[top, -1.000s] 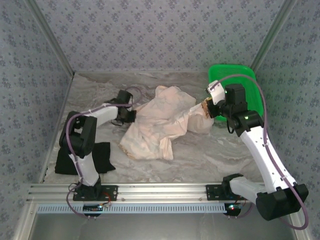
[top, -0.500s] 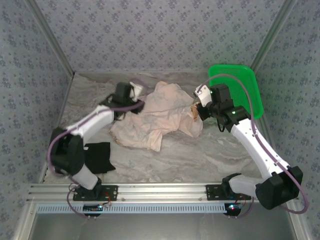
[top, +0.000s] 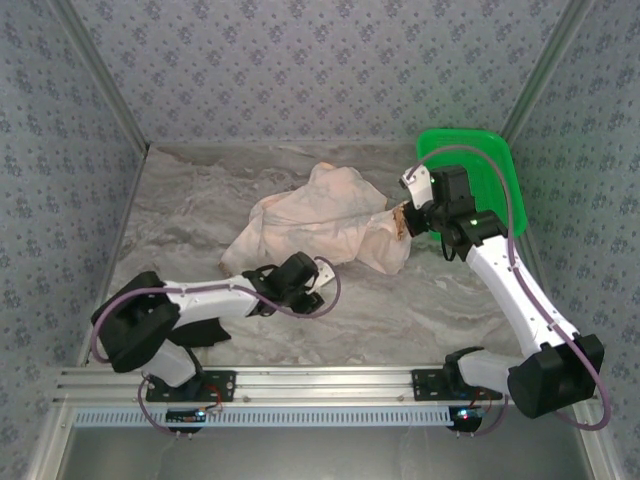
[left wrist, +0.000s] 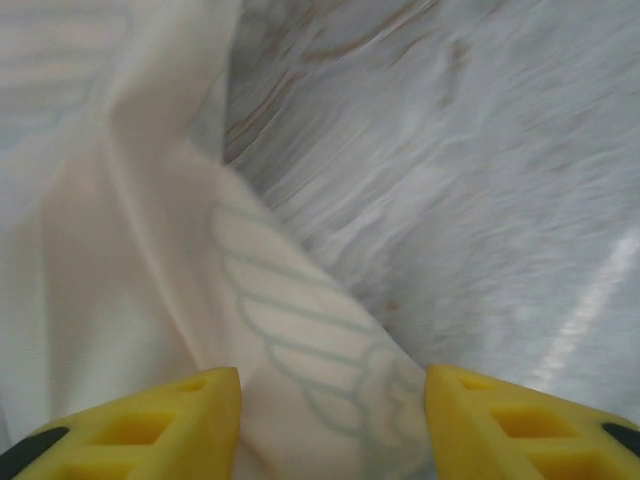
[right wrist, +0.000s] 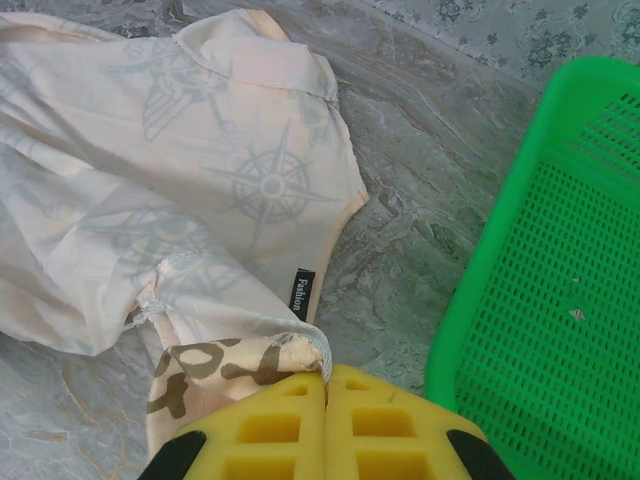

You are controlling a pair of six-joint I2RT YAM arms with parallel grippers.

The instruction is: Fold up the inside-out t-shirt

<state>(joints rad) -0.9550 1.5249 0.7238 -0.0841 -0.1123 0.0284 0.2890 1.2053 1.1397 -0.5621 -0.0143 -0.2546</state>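
Top external view:
- The inside-out t-shirt lies crumpled around the middle of the marble table, pale side mostly up. It reaches from centre-left to the right.
- The right gripper is at the shirt's right end, which is bunched against it. It sits just left of the green basket standing at the far right.
- The left arm lies low across the near left. The left gripper is just near of the shirt's near edge.
- A black garment shows under that arm at near left.

Left wrist view:
- The left gripper is released, its yellow fingers standing well apart.
- Pale shirt fabric with a faint print lies between and beyond them.
- Bare table is on the right.

Right wrist view:
- The right gripper is clenched, its fingers pressed together.
- It pinches a stitched edge of the shirt at its tips, where a strip of the darker printed side shows.
- The dark neck label is just beyond the tips, and a compass print lies farther out.
- The basket is to the right, apart from the cloth.
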